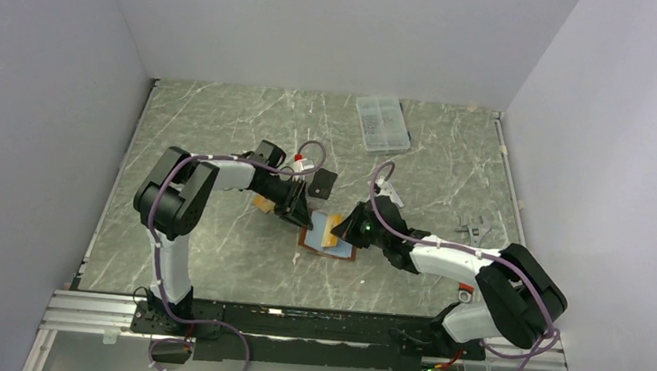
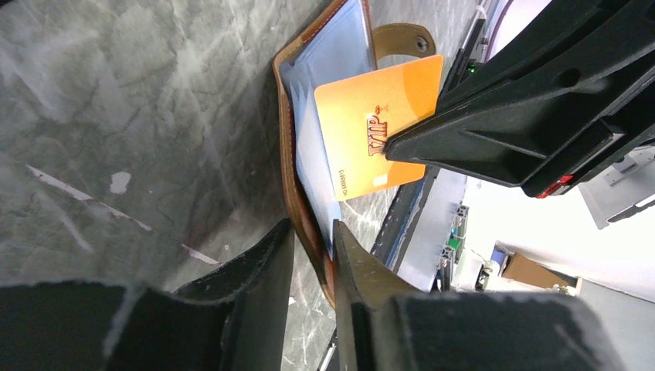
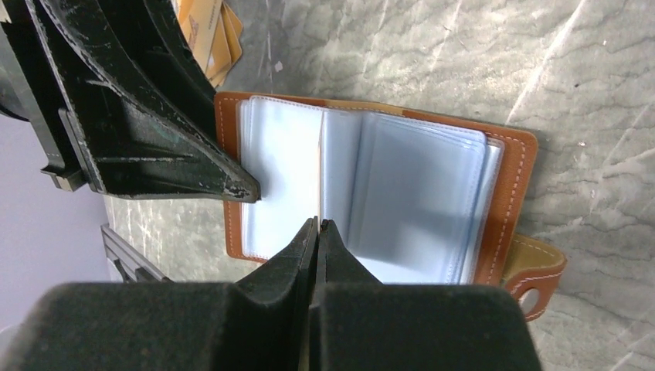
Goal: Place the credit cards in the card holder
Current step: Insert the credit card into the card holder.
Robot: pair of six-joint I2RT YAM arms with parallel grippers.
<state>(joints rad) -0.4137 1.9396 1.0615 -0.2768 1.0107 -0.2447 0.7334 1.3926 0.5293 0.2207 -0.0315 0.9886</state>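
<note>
I see both arms reaching inward over the counter [image 1: 222, 121], meeting at the open card holder [image 1: 329, 240] at centre. The right claw [image 3: 318, 224] is clamped on the orange-tan card [image 2: 371, 127], standing edge-down in the pockets. The left claw [image 2: 313, 236] straddles the holder's leather edge, fingers slightly apart. A black card [image 1: 323, 181] lies at 12 o'clock.

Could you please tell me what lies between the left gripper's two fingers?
The edge of the open brown leather card holder lies there, seen in the left wrist view.
</note>
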